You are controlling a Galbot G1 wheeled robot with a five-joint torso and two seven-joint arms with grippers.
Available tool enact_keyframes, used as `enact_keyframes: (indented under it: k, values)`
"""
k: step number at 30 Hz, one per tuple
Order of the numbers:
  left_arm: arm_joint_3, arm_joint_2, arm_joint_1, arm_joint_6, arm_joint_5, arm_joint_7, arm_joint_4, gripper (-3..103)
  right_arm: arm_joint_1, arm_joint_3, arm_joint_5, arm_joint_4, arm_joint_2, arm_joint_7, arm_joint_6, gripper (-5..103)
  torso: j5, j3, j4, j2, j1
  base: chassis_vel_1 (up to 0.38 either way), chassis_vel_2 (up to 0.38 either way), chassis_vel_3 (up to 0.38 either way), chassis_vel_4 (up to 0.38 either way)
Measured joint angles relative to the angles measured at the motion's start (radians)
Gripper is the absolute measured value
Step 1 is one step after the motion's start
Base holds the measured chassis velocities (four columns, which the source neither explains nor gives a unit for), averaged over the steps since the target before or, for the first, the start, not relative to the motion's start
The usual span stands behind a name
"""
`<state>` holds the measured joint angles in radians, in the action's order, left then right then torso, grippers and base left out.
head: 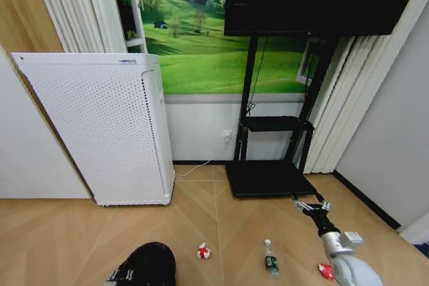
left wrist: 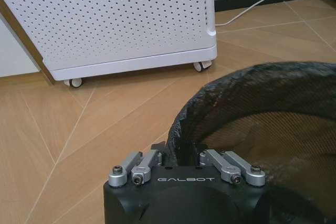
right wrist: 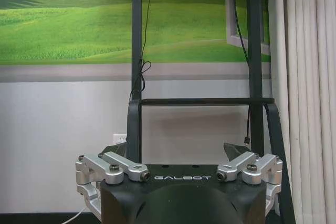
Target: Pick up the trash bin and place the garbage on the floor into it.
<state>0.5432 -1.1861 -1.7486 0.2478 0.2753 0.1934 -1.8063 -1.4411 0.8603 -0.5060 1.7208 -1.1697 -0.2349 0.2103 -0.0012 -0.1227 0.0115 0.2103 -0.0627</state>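
The black mesh trash bin [head: 149,264] sits at the bottom left of the head view, and its rim [left wrist: 220,85] looms large in the left wrist view. My left gripper [left wrist: 181,155] is closing on the near rim of the bin. The garbage lies on the wooden floor: a red-and-white wrapper [head: 204,251], a clear bottle with a green label [head: 271,259] and a small red piece [head: 326,271]. My right gripper [head: 310,205] hangs open above the floor, beyond the bottle and the red piece. It faces the wall and holds nothing [right wrist: 173,153].
A tall white perforated appliance on castors [head: 100,128] stands at the left, just behind the bin. A black TV stand [head: 271,177] with a flat base sits against the wall mural. Curtains [head: 335,98] hang at the right, and a white cable [head: 201,165] runs along the floor.
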Motion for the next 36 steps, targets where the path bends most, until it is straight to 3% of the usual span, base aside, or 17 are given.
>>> enact_keyframes:
  k: [12,23,36]
  values:
    - [0.016,-0.001,-0.026,-0.034,-0.05,-0.002,-0.068,8,0.0,0.001,0.0,-0.004,0.002,0.0,0.001,100,0.0007,0.0,0.0003,0.0,0.0,0.0,0.0,0.0,0.0]
    - [0.046,0.005,-0.052,-0.066,-0.137,0.015,-0.165,7,0.005,-0.007,0.008,-0.012,-0.006,0.0,0.005,100,0.0009,0.0,0.0001,0.0,0.0,0.0,0.0,0.0,0.0]
    - [0.098,0.043,-0.037,-0.069,-0.143,-0.02,-0.288,7,-0.008,-0.006,0.024,-0.022,-0.017,-0.001,0.015,100,0.0012,0.0,0.0002,0.0,0.0,0.0,0.0,0.0,0.0]
